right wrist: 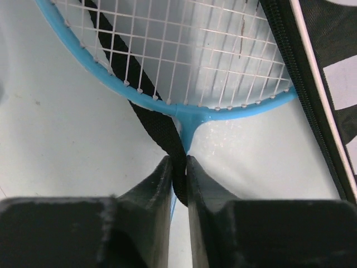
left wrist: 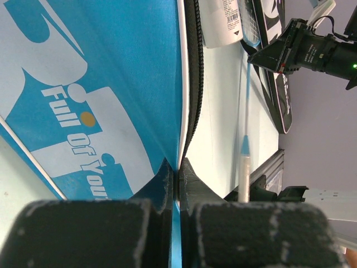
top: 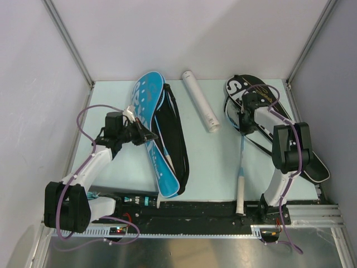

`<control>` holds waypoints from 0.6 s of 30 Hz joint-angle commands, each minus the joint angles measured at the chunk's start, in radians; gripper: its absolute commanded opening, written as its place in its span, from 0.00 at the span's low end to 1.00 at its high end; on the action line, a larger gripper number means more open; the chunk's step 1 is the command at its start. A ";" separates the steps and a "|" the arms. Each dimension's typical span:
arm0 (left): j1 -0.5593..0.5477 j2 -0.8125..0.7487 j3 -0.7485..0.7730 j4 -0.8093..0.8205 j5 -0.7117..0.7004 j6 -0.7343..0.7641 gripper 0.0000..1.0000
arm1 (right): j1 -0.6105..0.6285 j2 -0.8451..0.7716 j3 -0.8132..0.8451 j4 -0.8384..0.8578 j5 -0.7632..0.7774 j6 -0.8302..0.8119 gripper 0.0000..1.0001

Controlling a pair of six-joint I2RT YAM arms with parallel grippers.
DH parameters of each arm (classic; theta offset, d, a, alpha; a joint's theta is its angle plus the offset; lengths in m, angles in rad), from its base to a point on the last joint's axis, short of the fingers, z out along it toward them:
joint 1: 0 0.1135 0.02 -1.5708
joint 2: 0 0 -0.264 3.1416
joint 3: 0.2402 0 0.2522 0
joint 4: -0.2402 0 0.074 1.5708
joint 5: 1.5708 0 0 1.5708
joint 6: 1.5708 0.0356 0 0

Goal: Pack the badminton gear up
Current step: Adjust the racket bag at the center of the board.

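Lab: white-walled, aluminium-framed enclosure point(top: 195, 33)

On the table point(top: 217, 167) before me, the left racket cover point(top: 153, 131) lies slantwise left of centre. The shuttle tube point(top: 201, 101) lies just right of it toward the back, and the right racket cover point(top: 234, 89) lies slantwise at the far right. A racket point(top: 241, 162) has its head at that last cover's left edge and its handle at my near edge.

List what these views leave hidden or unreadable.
- Top external: the racket head, mostly hidden beneath the right gripper.
- Left wrist: the tube label print, too small and cut off by the top edge.
- Every view: most of the racket head inside the blue cover; its fabric hides it.
- Right wrist: the black cover lettering, cut off by the right edge.
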State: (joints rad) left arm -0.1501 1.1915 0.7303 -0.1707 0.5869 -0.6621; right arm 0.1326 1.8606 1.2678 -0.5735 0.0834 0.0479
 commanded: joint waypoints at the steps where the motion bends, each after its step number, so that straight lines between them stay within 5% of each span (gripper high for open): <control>1: 0.006 -0.014 0.029 0.030 0.024 0.025 0.00 | 0.016 -0.055 0.055 -0.019 0.015 -0.017 0.10; 4: 0.006 -0.014 0.028 0.030 0.021 0.024 0.00 | 0.011 -0.054 0.062 -0.039 -0.014 -0.019 0.01; 5: 0.006 -0.013 0.028 0.030 0.022 0.024 0.00 | 0.010 -0.056 0.063 -0.044 -0.020 -0.017 0.07; 9: 0.006 -0.016 0.026 0.029 0.021 0.025 0.00 | -0.006 -0.058 0.064 -0.059 -0.056 -0.010 0.01; 18: 0.006 -0.017 0.031 0.028 0.019 0.025 0.00 | 0.033 -0.056 0.061 -0.018 -0.398 -0.032 0.00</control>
State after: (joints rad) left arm -0.1501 1.1915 0.7303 -0.1715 0.5869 -0.6617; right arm 0.1272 1.8294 1.2873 -0.6312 -0.1307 0.0235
